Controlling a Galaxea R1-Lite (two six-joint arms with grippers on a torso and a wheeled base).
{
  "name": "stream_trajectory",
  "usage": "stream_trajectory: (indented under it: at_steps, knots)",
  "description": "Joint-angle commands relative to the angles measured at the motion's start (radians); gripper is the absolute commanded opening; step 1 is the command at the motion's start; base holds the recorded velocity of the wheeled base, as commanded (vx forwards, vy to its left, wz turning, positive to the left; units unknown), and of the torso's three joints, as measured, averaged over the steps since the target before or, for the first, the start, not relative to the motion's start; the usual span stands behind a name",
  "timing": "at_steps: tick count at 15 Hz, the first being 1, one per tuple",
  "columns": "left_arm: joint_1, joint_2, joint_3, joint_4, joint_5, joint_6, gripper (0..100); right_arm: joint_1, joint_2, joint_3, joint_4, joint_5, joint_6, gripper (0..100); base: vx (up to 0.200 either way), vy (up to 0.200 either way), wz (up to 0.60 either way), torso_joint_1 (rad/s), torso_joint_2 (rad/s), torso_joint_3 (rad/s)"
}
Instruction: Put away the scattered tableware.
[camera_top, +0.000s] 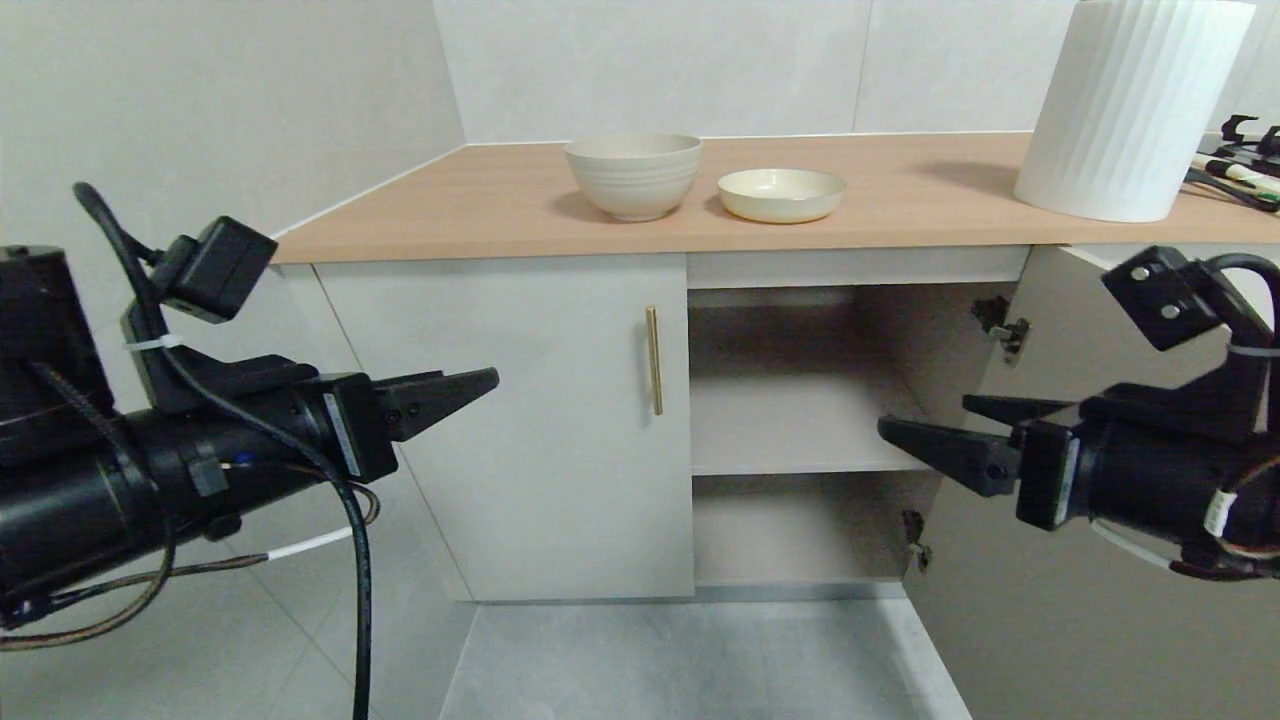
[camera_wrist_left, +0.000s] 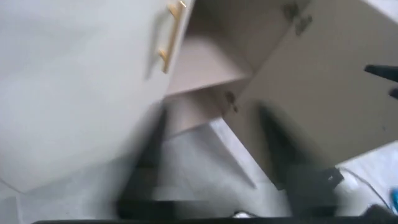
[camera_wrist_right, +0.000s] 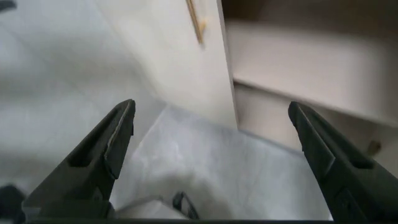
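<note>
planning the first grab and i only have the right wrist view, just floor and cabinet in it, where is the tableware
observer: on the countertop above the cabinet: a deep bowl with a shallow dish beside it, on the robot's right of the bowl.
operator: are they touching
observer: no, a strip of bare counter shows between them.
operator: is the left gripper free
observer: yes, the left gripper is open and empty, in front of the closed door.
</note>
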Motion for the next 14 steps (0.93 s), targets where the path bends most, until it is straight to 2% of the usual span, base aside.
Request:
stream_trajectory:
  at_steps: [1, 3, 6, 13, 14]
  knots:
    - [0.031, -0.053, 0.006, -0.001, 0.003, -0.002, 100, -0.002, 0.092, -0.078, 0.010, -0.025, -0.001, 100, 0.000, 0.000, 0.00, 0.000, 0.00, 0.000]
    - [0.036, -0.053, 0.001, -0.003, 0.004, -0.002, 100, -0.003, 0.103, -0.062, 0.048, -0.054, 0.001, 100, 0.000, 0.000, 0.00, 0.000, 0.00, 0.000]
    - [0.037, -0.024, -0.006, -0.007, 0.001, 0.000, 100, -0.003, 0.057, -0.122, 0.218, -0.112, 0.011, 100, 0.000, 0.000, 0.00, 0.000, 0.00, 0.000]
    - [0.036, -0.018, -0.020, -0.001, 0.004, 0.003, 100, -0.005, 0.055, -0.114, 0.234, -0.109, 0.002, 100, 0.000, 0.000, 0.00, 0.000, 0.00, 0.000]
    - [0.036, -0.019, -0.020, -0.001, 0.004, 0.003, 100, -0.005, 0.055, -0.110, 0.234, -0.109, 0.001, 100, 0.200, 0.000, 0.00, 0.002, 0.00, 0.002]
